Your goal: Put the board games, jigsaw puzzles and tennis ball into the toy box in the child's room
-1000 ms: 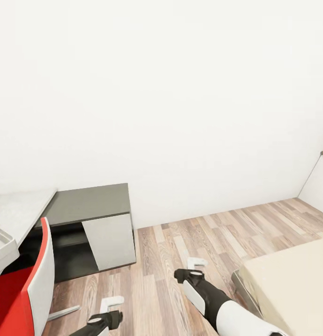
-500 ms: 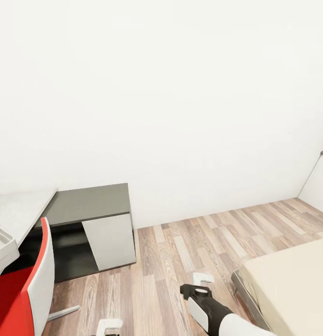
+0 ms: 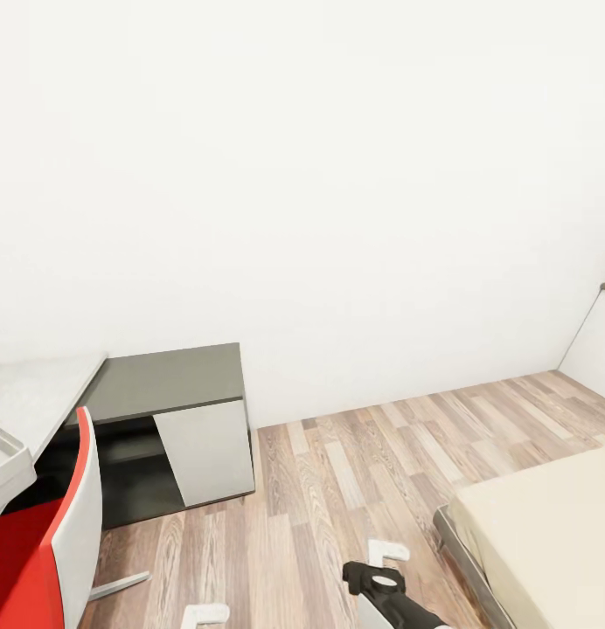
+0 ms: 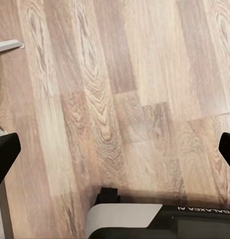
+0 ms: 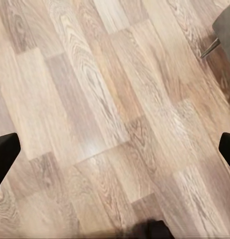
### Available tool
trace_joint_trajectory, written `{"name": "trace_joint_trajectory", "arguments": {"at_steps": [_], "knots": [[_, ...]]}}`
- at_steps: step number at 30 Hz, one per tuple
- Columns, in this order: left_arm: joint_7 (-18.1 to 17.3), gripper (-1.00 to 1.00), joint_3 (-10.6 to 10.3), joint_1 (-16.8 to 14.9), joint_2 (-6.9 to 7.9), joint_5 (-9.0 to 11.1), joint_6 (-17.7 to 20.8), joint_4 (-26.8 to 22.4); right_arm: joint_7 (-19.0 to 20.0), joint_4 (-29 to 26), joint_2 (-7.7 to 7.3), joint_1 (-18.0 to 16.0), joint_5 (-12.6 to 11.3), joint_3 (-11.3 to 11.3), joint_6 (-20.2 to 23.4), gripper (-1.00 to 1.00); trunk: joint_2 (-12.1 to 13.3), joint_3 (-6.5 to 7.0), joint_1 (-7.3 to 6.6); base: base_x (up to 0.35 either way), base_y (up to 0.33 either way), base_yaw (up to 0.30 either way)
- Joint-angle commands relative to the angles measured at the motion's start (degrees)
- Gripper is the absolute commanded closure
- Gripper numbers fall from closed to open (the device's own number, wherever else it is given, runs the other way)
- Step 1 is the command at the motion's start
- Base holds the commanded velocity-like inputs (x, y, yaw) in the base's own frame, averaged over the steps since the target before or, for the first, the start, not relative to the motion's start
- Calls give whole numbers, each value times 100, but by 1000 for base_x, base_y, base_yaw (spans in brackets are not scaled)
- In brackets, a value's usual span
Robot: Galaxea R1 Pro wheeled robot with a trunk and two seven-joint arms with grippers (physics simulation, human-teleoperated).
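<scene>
At the far left edge of the head view, a corner of the pale toy box sits on the light table, with a speck of yellow inside that I cannot identify. The beige bed shows at the lower right with nothing on the part I see. My right gripper hangs low over the wood floor beside the bed, open and empty. My left gripper is at the bottom edge, also open. In the wrist views, both the left gripper and the right gripper have black fingertips spread wide over bare planks.
A red chair with a white shell stands at the lower left in front of the table. A dark grey cabinet with a pale door stands against the white wall. Wood floor runs between the cabinet and the bed.
Both arms have sunk toward the bottom of the head view, and much less of each arm shows. The room itself has not shifted.
</scene>
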Motion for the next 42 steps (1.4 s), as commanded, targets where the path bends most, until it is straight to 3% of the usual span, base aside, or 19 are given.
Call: {"name": "trace_joint_trajectory", "arguments": {"at_steps": [1, 42], "knots": [[22, -100, -50, -5, -1, 43, -15, 2, -36, -6, -3, 6, -43, 49, -3, -100, -12, -12, 4, 0, 0, 0], [26, -100, -48, 206, -50, 32, -45, 280, -12, 139, 43, 50, -14, 80, 231, -100, -12, -12, 4, -45, 30, 0]]}}
